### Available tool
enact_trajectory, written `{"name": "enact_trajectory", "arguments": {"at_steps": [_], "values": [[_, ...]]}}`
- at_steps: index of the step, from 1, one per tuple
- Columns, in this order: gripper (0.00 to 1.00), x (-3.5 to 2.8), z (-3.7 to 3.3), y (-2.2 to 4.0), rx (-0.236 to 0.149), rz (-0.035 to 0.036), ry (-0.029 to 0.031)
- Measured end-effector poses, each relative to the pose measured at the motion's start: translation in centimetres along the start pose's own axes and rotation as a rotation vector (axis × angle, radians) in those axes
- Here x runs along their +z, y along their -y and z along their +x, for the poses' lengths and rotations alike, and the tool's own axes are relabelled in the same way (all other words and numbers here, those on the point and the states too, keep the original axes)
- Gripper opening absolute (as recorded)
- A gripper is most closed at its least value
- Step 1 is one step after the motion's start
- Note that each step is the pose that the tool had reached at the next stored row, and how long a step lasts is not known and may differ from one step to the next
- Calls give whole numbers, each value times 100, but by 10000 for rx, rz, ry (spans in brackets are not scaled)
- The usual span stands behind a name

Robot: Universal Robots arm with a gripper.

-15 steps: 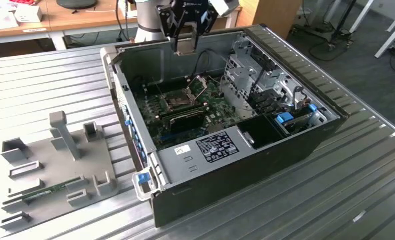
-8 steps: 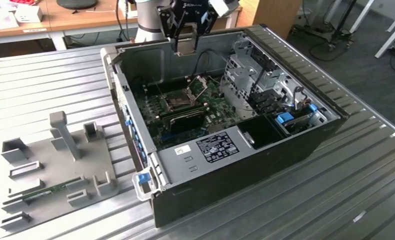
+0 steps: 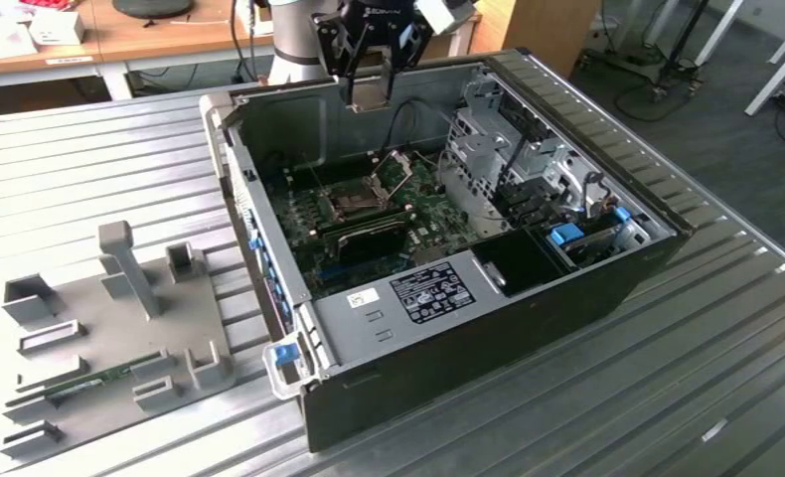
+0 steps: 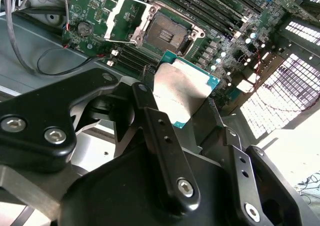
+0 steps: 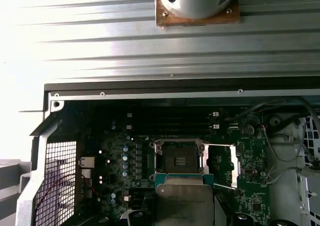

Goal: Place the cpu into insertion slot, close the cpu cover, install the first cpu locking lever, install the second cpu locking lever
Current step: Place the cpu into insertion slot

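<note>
One gripper (image 3: 369, 97) hangs over the far rim of the open case (image 3: 526, 328), at about twelve o'clock from the slot (image 3: 344, 207) on a clock face laid over the exterior view. Its jaws are closed on the cpu (image 4: 182, 93), with a black finger (image 4: 159, 128) pressed against each of two opposite edges, and the dull grey top faces the second wrist camera. The chip is held clear of the board (image 3: 366, 238) and touches nothing but the fingers. In the first wrist view the cpu (image 5: 185, 203) sits near the slot (image 5: 179, 158), though it is well above it. The slot (image 4: 167, 33) lies bare inside its silvery rim, its dark centre showing. The cover (image 4: 125, 18) is swung up on its hinge, off the socket (a thin frame with a square window), and stands just beside the slot; in the exterior view it (image 3: 395, 171) rises at roughly one o'clock from the slot. Long black memory slots (image 5: 172, 120) run along the board near the socket. A grey fixture plate (image 3: 114, 328) rests on the ribbed metal table (image 3: 710, 378) at about eight o'clock from the case, well apart from the gripper.
</note>
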State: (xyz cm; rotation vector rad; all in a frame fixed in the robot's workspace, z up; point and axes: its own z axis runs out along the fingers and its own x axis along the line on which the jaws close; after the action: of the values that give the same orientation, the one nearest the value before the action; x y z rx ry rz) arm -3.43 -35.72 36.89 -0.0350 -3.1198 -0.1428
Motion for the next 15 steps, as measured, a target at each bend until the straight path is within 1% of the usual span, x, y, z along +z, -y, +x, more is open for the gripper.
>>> {"name": "enact_trajectory", "arguments": {"at_steps": [7,12,15], "values": [[54,2,0,0,0,-3,1],[54,19,0,2,0,-24,0],[54,23,0,2,0,-25,0]]}}
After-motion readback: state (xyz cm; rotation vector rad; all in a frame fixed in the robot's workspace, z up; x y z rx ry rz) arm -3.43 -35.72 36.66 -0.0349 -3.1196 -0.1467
